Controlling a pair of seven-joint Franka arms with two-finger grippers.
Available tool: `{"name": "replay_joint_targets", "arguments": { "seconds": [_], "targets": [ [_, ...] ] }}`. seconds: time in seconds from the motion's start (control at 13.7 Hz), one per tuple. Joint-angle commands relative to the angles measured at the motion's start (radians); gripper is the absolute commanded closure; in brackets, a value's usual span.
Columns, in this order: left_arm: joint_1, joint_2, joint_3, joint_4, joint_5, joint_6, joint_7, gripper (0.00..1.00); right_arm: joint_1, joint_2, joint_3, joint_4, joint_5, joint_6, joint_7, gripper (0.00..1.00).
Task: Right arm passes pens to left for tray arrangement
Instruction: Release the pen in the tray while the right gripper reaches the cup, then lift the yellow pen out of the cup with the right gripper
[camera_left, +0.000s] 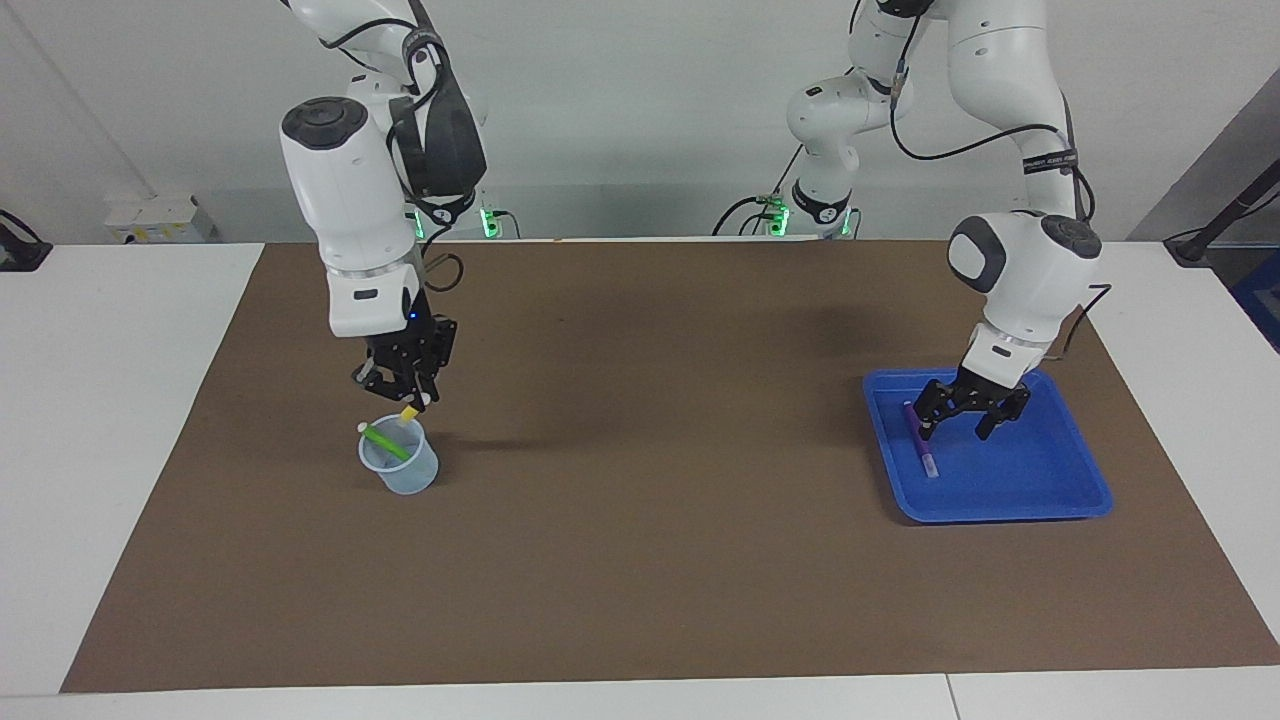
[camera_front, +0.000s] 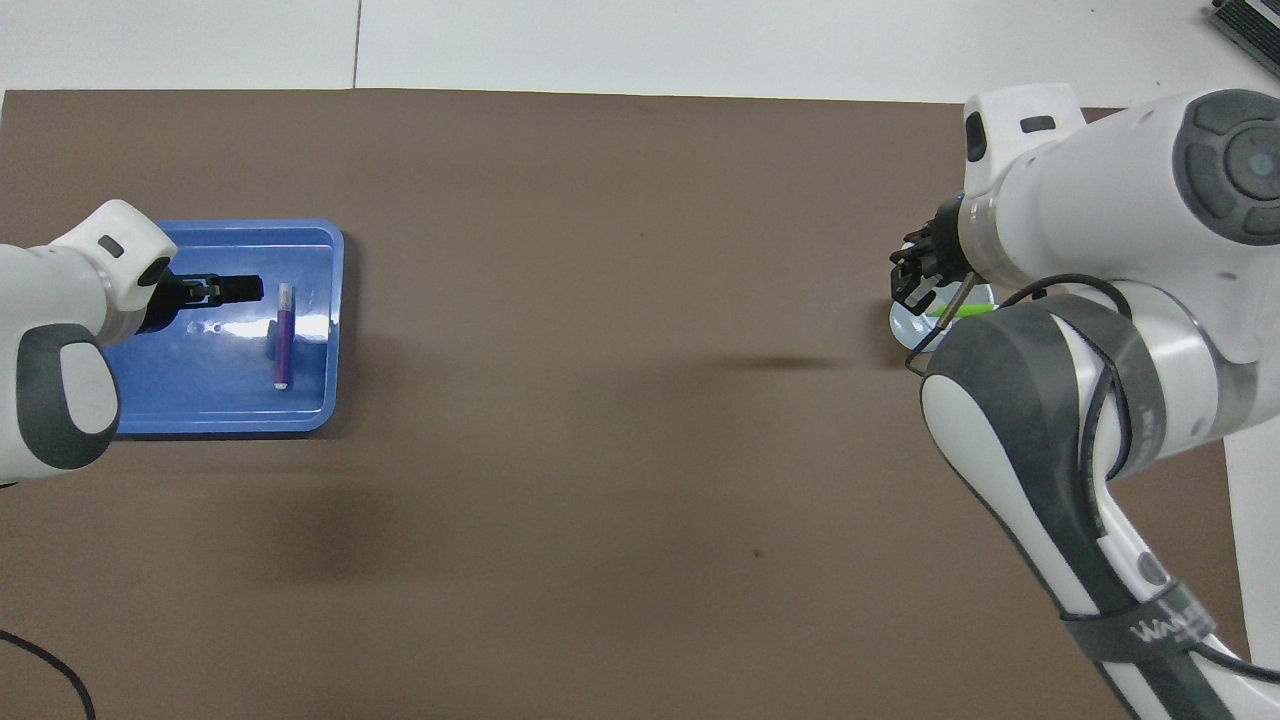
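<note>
The purple pen (camera_left: 920, 441) (camera_front: 284, 335) lies flat in the blue tray (camera_left: 1035, 472) (camera_front: 215, 395), along the side toward the right arm's end. Just above the tray hangs my left gripper (camera_left: 957, 424) (camera_front: 245, 289), open and holding nothing, a little apart from the pen. My right gripper (camera_left: 405, 392) (camera_front: 915, 278) is shut on the yellow pen (camera_left: 408, 411), whose lower end hangs just over a clear plastic cup (camera_left: 402, 470) (camera_front: 925, 322). The green pen (camera_left: 384, 441) (camera_front: 962, 310) leans inside that cup.
A brown mat (camera_left: 650, 480) covers most of the white table. The cup stands toward the right arm's end of the table, the tray toward the left arm's end. Bare mat lies between them.
</note>
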Motion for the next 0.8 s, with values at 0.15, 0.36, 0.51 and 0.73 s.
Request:
{"name": "replay_joint_targets", "arguments": {
  "seconds": [0.15, 0.36, 0.51, 0.73],
  "targets": [
    [0.014, -0.049, -0.001, -0.004, 0.019, -0.042, 0.005, 0.00, -0.007, 0.006, 0.066, 0.054, 0.142, -0.113, 0.326, 1.00],
    [0.014, -0.054, -0.007, 0.032, -0.034, -0.154, -0.035, 0.00, 0.034, 0.003, 0.070, 0.054, 0.205, -0.124, 0.532, 1.00],
    [0.016, -0.060, -0.007, 0.110, -0.117, -0.344, -0.139, 0.00, 0.062, 0.003, 0.080, 0.054, 0.261, -0.127, 0.699, 1.00],
    [0.011, -0.062, -0.009, 0.177, -0.158, -0.489, -0.306, 0.00, 0.085, 0.001, 0.083, 0.051, 0.416, -0.104, 0.981, 1.00]
  ]
}}
